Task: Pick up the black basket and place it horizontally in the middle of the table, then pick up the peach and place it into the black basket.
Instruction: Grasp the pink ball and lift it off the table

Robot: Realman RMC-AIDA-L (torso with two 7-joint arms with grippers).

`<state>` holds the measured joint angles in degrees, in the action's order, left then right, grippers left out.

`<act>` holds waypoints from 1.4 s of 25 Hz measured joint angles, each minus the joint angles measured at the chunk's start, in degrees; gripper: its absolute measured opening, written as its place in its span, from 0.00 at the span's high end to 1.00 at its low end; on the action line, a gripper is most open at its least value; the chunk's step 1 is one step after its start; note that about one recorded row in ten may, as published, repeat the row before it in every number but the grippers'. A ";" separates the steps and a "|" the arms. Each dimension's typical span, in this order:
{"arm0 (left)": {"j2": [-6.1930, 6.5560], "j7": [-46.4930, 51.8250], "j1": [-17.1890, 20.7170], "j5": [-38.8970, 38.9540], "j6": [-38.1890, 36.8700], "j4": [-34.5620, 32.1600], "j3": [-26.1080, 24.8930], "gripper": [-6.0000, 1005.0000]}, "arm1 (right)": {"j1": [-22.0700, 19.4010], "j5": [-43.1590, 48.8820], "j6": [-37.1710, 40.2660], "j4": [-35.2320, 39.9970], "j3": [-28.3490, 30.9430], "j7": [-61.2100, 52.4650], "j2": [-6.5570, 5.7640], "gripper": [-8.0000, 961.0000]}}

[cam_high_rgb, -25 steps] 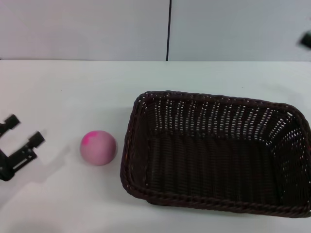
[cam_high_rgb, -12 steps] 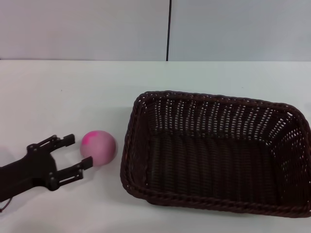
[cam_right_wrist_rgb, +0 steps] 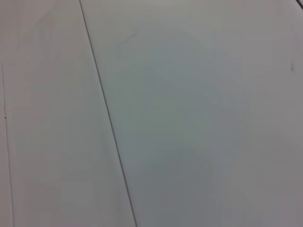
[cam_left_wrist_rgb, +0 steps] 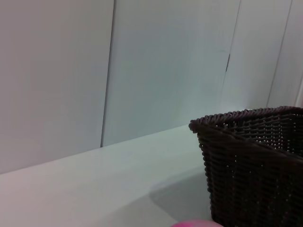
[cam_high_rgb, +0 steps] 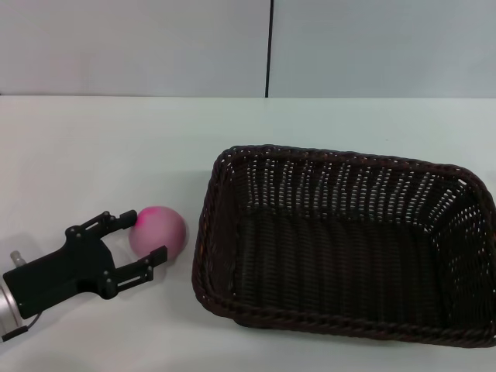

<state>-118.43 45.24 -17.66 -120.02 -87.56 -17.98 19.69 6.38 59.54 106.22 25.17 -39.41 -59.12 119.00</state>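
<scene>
The black basket [cam_high_rgb: 345, 240] lies lengthwise on the white table [cam_high_rgb: 116, 147], right of centre, open side up. The peach [cam_high_rgb: 160, 231] sits on the table just left of the basket. My left gripper [cam_high_rgb: 143, 236] is open, low at the table's front left, with one finger on each side of the peach's left half. In the left wrist view the basket's corner [cam_left_wrist_rgb: 255, 161] shows, and a sliver of the peach [cam_left_wrist_rgb: 196, 223] at the picture's edge. The right gripper is out of view.
A grey panelled wall [cam_high_rgb: 155, 46] with a dark vertical seam stands behind the table. The right wrist view shows only wall panels [cam_right_wrist_rgb: 189, 118].
My left gripper has moved in from the far left toward the peach, and its open fingers now straddle the fruit. The peach and basket have not moved.
</scene>
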 joint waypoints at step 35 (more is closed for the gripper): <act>0.37 -4.80 3.78 17.92 -11.86 -0.11 -0.10 0.90 | 1.33 -0.49 -0.76 -7.41 2.86 3.05 -0.06 0.39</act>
<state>-118.06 40.44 -13.89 -102.09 -99.42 -18.09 19.60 7.71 59.06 105.46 17.75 -36.56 -56.07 118.94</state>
